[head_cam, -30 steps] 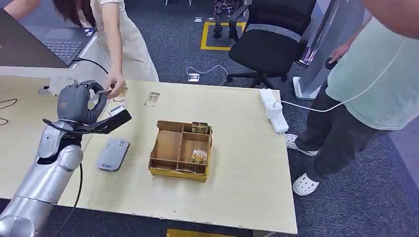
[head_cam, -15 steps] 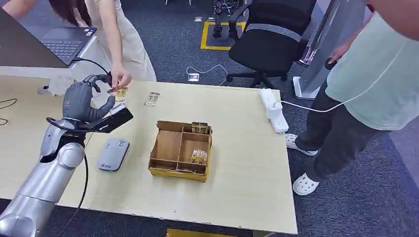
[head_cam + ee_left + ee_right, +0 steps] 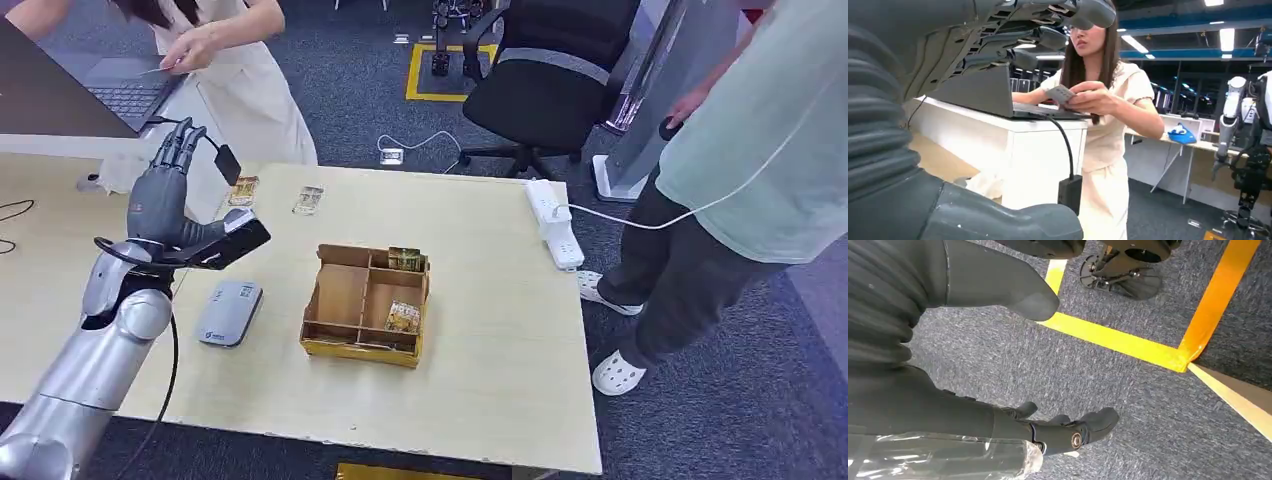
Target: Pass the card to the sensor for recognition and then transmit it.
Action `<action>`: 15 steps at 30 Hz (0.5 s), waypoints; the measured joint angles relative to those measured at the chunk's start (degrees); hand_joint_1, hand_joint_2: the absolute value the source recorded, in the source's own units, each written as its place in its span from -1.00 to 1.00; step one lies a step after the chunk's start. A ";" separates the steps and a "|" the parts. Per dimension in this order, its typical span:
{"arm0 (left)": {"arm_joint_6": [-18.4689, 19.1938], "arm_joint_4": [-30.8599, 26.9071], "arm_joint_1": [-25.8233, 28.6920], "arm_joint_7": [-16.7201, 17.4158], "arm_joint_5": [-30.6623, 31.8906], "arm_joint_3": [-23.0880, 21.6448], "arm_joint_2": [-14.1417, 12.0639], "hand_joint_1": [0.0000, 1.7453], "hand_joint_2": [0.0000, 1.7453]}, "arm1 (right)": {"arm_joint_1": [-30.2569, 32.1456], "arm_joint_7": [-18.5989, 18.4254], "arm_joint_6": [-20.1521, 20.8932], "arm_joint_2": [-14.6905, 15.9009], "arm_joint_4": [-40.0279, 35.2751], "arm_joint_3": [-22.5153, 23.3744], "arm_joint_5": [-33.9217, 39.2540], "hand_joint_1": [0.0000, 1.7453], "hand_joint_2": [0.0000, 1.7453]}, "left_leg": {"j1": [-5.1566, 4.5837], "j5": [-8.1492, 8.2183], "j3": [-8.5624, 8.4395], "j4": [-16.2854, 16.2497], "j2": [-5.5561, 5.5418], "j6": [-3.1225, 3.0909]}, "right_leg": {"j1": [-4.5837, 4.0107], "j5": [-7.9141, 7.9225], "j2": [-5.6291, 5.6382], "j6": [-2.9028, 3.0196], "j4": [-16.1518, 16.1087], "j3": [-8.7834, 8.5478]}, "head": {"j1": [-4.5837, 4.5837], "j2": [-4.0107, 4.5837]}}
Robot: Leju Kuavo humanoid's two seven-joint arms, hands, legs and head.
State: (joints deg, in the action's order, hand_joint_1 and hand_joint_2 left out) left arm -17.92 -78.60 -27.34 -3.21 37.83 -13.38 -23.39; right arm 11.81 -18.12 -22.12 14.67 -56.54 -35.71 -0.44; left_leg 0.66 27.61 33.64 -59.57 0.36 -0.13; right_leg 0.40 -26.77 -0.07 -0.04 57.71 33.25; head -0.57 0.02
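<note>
The left hand is up above the near-left part of the table, its fingers stretched out straight and close together, pointing up and away with nothing between them. In the left wrist view the same fingers reach out side by side and bare. The card is with the person in the cream dress, pinched in one of that person's hands over the laptop on the white desk beyond the table, well apart from the robot's fingers.

On the table below the left hand lies the grey sensor, flat, with the wooden box beside it holding a few small packets. Two more packets lie near the far edge.

The right hand hangs over grey carpet with yellow tape; its dark fingers look loosely bent, holding nothing, though I cannot tell how far open they are.
</note>
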 joint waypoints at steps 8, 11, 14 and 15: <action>7.68 -0.81 0.13 1.24 -4.05 -0.07 -1.14 -1.00 1.00 | 0.04 -0.28 -0.90 0.02 0.00 -0.63 1.07 -1.00 -1.00 | 0.01 0.00 0.00 0.00 0.00 0.00 | 0.00 0.00 0.00 0.00 0.00 0.00 | 0.00 0.00; 20.54 -3.68 1.25 -1.50 -10.77 -1.55 -3.99 -1.00 1.00 | 0.48 -0.20 -1.68 0.09 0.00 -0.63 1.88 -1.00 -1.00 | 0.01 0.00 0.00 0.01 0.05 0.00 | -0.01 0.00 0.04 0.00 0.01 0.01 | 0.00 0.00; 28.16 -10.04 3.19 -5.61 -10.38 -4.69 -9.24 -1.00 1.00 | 1.55 0.18 -2.25 0.54 0.00 -0.63 2.43 -1.00 -1.00 | 0.03 0.03 0.04 0.01 0.10 0.04 | -0.02 -0.02 0.12 0.01 0.02 0.10 | 0.00 0.00; 28.90 -12.10 3.32 -6.32 -8.98 -5.95 -11.02 -1.00 1.00 | 1.83 0.35 -2.43 0.66 0.00 -0.63 2.51 -1.00 -1.00 | 0.03 0.03 0.08 0.01 0.09 0.04 | -0.02 -0.03 0.10 0.01 0.02 0.13 | -0.02 0.00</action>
State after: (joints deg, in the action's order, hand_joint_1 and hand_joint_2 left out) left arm 10.98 -90.69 -24.01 -9.53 28.86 -19.33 -34.41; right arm 13.64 -17.77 -24.55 15.32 -56.54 -36.35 2.08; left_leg 0.69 27.63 33.72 -59.56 0.45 -0.09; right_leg 0.38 -26.81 0.03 -0.04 57.73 33.38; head -0.59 0.02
